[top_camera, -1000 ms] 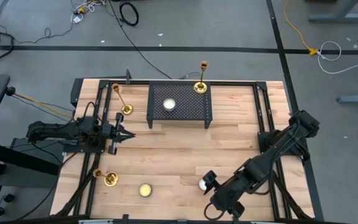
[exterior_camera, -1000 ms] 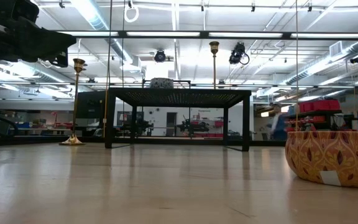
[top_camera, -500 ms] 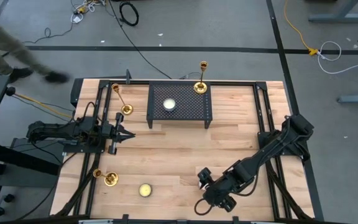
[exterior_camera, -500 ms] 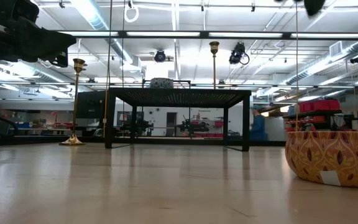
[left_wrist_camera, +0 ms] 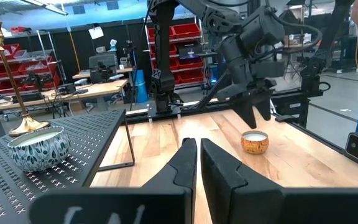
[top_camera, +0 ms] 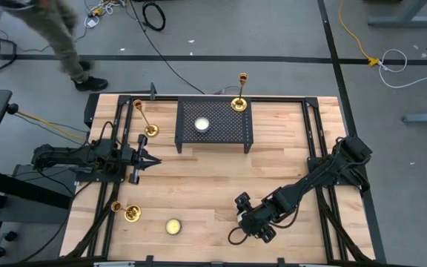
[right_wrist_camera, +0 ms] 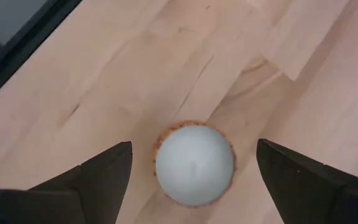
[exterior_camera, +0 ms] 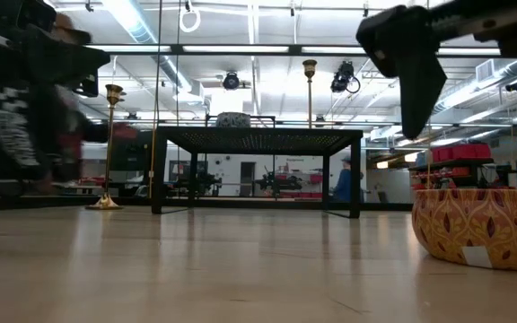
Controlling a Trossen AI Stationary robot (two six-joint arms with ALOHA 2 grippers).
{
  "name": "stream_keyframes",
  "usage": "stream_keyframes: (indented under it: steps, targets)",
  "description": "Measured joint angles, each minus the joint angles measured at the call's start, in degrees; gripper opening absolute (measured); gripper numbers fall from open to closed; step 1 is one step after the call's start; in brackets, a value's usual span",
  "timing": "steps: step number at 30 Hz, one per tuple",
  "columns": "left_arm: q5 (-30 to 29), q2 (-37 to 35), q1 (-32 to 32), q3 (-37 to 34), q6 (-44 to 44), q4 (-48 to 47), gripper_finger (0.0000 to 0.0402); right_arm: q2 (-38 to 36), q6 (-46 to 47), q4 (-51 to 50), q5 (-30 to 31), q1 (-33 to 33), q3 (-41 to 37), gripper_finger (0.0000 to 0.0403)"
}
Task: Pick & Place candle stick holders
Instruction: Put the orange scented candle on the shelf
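Near the table's front edge I log right gripper (right_wrist_camera: 194, 165) spread wide over an orange candle bowl (right_wrist_camera: 194, 163), grasping nothing; left gripper (left_wrist_camera: 196, 163) pinched empty, three candle stick holders (top_camera: 238, 95) seemingly unmoved.

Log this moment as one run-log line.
right gripper: open, over patterned candle bowl | left gripper: shut, idle left of rack | candle stick holders: untouched

Bare table (top_camera: 199, 185) lies mid-board — black rack (top_camera: 213, 126) and, seemingly, a candle bowl (right_wrist_camera: 194, 163) obstruct.
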Motion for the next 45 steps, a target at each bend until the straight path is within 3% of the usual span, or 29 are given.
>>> stream_keyframes:
  steps: [14, 26, 45]
  targets:
    - [0.0, -0.01, -0.01, 0.01, 0.01, 0.0, 0.0025, -0.02, 0.41, 6.25, -2.56, -1.3, -4.09, 0.0343]
    - [0.0, -0.01, 0.01, 0.0, 0.0, 0.0, 0.0025, -0.09, 3.03, -9.93, -4.59, -1.02, 5.88, 0.0343]
    - [0.0, 0.0, 0.01, -0.01, 0.01, 0.0, 0.0025, 2.9, 2.73, -9.1, -3.69, -1.02, 6.03, 0.0343]
